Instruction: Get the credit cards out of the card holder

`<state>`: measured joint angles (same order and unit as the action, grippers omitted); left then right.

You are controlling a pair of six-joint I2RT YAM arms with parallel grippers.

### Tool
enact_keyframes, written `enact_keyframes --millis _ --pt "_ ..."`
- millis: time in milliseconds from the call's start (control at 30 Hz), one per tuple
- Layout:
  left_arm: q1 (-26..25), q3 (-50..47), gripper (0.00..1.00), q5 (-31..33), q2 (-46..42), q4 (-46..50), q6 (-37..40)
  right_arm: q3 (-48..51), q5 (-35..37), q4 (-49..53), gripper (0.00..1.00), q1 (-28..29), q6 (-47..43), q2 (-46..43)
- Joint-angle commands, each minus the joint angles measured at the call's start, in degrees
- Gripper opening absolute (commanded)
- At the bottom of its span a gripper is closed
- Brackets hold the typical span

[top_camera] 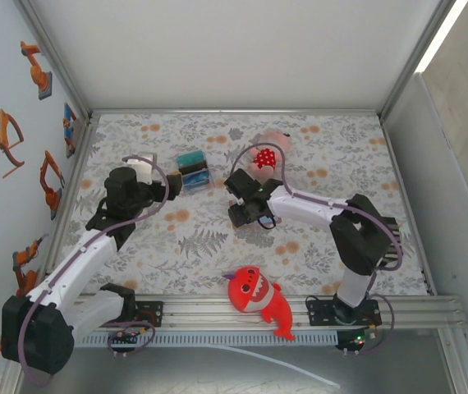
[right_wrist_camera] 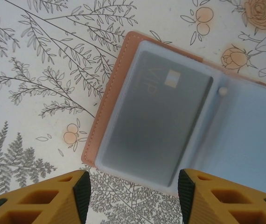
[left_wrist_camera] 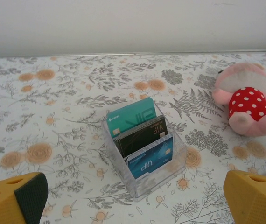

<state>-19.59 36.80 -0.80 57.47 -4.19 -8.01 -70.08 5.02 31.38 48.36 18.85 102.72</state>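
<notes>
Card holder (right_wrist_camera: 104, 112) lies opened flat on bench (right_wrist_camera: 35, 51), sleeved credit card (right_wrist_camera: 156, 126) exposed at 9 o'clock of spread, empty right hand (right_wrist_camera: 134, 184), presumably for extraction; left hand (left_wrist_camera: 133, 191) spread wide.

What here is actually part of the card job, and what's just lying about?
Part of the job: the open card holder; the grey card in its sleeve; three cards standing in a clear stand.
Just lying about: pink spotted plush; red shark plush.
</notes>
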Motion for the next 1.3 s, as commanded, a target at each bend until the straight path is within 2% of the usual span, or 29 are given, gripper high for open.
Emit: enact_keyframes --millis 0,667,800,1200,1267 --pt "-0.3 -0.7 0.97 2.2 -1.1 1.6 -5.0 -2.4 1.0 1.9 0.53 0.2 -0.6 1.8" --pt "-0.2 0.4 0.97 3.8 1.0 4.4 -7.1 -4.4 -0.4 1.1 0.53 -0.3 0.0 8.3" --pt "-0.2 0.3 0.97 3.5 1.1 4.7 -7.1 -2.6 -1.5 -0.4 0.48 -1.2 0.3 8.0" --pt "-0.2 0.6 0.97 2.5 1.3 5.0 -7.2 -1.0 -1.2 -1.2 0.44 -1.6 -0.1 9.4" --pt "-0.2 0.6 0.97 2.4 1.2 5.1 -7.1 -0.9 -1.1 -1.2 0.38 -1.5 -0.1 9.7"
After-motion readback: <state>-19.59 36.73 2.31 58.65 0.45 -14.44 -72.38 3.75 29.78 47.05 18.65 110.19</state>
